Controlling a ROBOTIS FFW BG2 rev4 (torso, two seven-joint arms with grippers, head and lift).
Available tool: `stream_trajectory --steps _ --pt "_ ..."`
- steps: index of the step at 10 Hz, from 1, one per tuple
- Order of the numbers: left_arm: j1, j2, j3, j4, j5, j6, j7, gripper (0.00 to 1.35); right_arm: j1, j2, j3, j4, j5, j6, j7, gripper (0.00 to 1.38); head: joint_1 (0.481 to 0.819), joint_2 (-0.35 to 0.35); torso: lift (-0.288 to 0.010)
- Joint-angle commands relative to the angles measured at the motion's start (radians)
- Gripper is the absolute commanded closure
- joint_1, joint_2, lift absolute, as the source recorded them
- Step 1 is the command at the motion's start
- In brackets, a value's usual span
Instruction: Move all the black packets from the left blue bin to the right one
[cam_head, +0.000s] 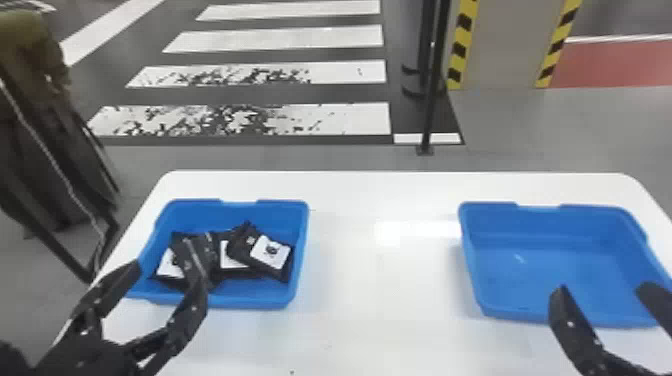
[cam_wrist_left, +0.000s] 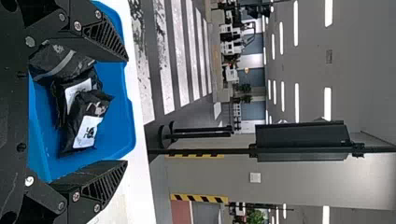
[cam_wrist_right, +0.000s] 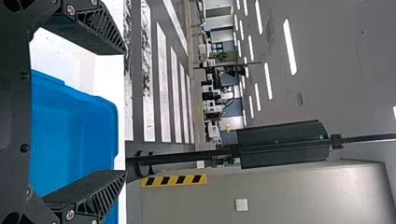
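Nearest, the left tool (cam_head: 167, 269) stands open and empty at the near side of the left bin (cam_head: 250, 303), its two fingers spread wide; the right tool (cam_head: 604, 289), likewise open and holding nothing, waits by the near wall of the right bin (cam_head: 550, 270). Within the left bin lie the black packets (cam_head: 230, 256), overlapping, their exact number uncertain. A banded packet (cam_wrist_left: 60, 65) rests at the left of the heap; a packet with a white label (cam_head: 270, 252) slants across the right end and seems the least covered. The step in hand is judged to be the first pick. For a sound grasp, the left tool should be lowered with its fingers astride a single packet, kept inside the bin wall, and shut only once the fingers are well down its sides; a pinch on a loose corner may slip. Since the pouches look soft, moderate closure should serve, followed by a straight, slow lift so that a neighbour is not dragged along. The packet should then clear the rim before crossing the desk (cam_head: 380, 310) to the right bin, where the right tool ought to leave room. Farthest, beyond the desk, lies a painted crossing (cam_head: 245, 120).
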Motion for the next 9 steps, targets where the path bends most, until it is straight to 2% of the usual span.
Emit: stream_trajectory --steps 1,9 --pt "-0.002 -0.003 0.0 0.001 0.002 0.0 0.0 0.28 0.0 0.0 0.0 0.0 -0.001 0.0 0.0 0.11 0.695 0.101 -0.14" --pt "-0.015 -0.003 -0.004 0.001 0.0 0.034 0.0 0.28 -0.002 0.0 0.0 0.007 -0.007 0.0 0.0 0.12 0.695 0.102 -0.14"
